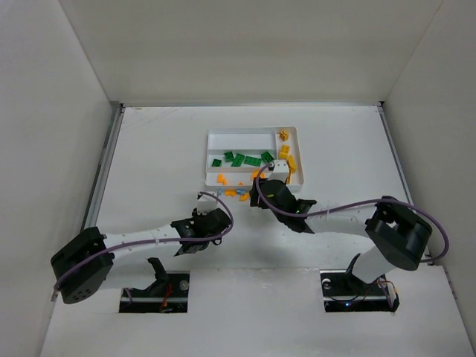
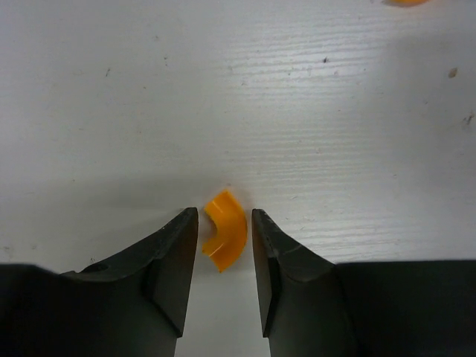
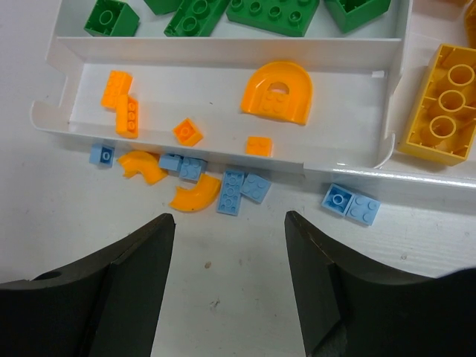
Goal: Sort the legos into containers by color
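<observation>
Legos in green (image 1: pixel 238 160) fill the middle long slot of a shallow white tray (image 1: pixel 238 140) at the centre of the table (image 1: pixel 149 156) in the overhead view. Yellow bricks (image 1: pixel 285 152) lie in the crosswise slot at its right end.

The left gripper (image 2: pixel 224 213) hangs low over the table, below and left of the tray in the overhead view. In its own wrist view, its two fingers (image 2: pixel 175 260) stand slightly apart on either side of a small curved orange piece (image 2: pixel 227 236) at the lower centre of the frame. The piece lies flat on the white surface. A sliver of table shows between it and the left-hand finger, so it is flanked, not pinched.

The right gripper (image 3: pixel 229 218) hovers just below the tray's lower edge in the overhead view. Its fingers are spread wide with nothing between them.

In the right wrist view, the slot nearest that gripper holds an orange arch (image 3: pixel 277 93) and several small orange bricks (image 3: pixel 123 104). Green bricks show in the slot above, along the top of the frame. A large yellow brick (image 3: pixel 446 100) sits at the right edge.

On the table just outside the tray's near wall lie light blue plates (image 3: pixel 242 190), strung from left to right across the middle of the frame. Two curved orange pieces (image 3: pixel 195 195) lie among them.
</observation>
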`<state>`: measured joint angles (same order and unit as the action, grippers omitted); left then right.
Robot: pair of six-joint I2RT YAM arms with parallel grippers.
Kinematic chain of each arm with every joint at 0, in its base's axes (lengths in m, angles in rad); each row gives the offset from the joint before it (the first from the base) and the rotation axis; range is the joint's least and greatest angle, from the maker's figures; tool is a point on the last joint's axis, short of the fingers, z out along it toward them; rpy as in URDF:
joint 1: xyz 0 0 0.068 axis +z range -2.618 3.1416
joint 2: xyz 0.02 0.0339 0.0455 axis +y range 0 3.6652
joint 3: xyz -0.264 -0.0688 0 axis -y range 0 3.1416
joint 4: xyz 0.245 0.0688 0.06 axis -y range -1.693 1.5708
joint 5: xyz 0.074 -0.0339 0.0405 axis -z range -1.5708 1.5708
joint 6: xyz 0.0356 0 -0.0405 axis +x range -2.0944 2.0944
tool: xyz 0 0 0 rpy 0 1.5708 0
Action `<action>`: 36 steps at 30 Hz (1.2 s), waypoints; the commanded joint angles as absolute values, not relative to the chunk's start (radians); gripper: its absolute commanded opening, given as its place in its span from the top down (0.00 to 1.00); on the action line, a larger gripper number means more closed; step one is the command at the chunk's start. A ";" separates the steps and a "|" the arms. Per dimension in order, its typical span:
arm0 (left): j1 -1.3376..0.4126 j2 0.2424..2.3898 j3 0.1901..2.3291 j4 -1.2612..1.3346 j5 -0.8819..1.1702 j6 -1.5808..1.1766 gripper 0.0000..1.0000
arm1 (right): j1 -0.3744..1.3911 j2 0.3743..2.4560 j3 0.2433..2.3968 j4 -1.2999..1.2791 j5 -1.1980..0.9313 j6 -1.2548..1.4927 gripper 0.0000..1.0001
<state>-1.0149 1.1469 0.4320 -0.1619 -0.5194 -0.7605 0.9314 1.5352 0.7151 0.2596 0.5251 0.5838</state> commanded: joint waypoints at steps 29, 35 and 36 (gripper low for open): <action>-0.696 1.253 0.689 0.208 -0.430 -0.631 0.83 | 0.998 1.713 0.811 0.350 0.468 0.667 0.56; -0.633 1.387 0.732 0.302 -0.413 -0.607 0.83 | 0.993 1.746 0.822 0.353 0.471 0.715 0.63; -0.625 1.403 0.738 0.311 -0.408 -0.607 0.83 | 0.992 1.749 0.824 0.351 0.477 0.718 0.63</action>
